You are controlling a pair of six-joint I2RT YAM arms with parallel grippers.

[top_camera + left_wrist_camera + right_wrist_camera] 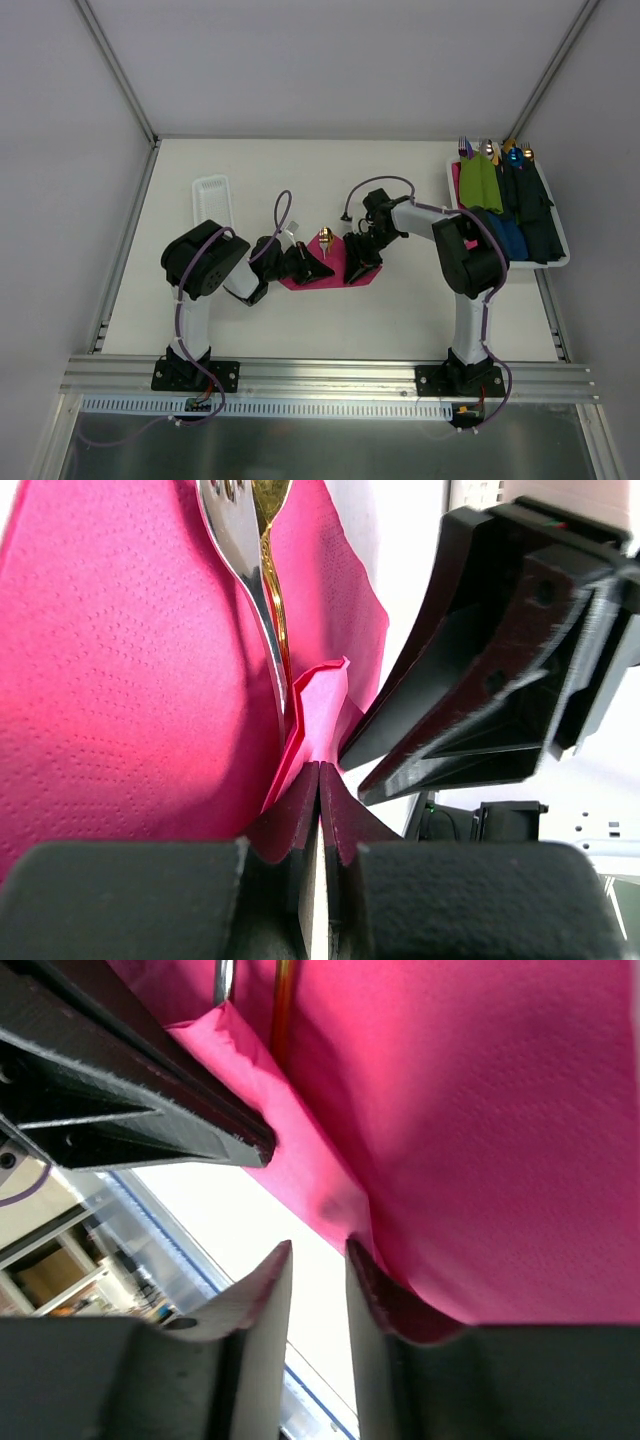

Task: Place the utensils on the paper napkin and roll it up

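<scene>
While utensils point(262, 600) lie on the paper napkin point(120, 680):
My left hand point(320, 780) pinches its folded edge; my right hand point(318, 1260) stands slightly parted, gripping nothing.

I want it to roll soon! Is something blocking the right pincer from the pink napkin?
Nothing visible does. The napkin reaches the right pincer, its jaws slightly apart. The left pincer, close by, pinches a napkin fold.

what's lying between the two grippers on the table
The paper napkin, with the silver and gold utensils lying on it. The top view shows this between the left gripper and right gripper.
</scene>
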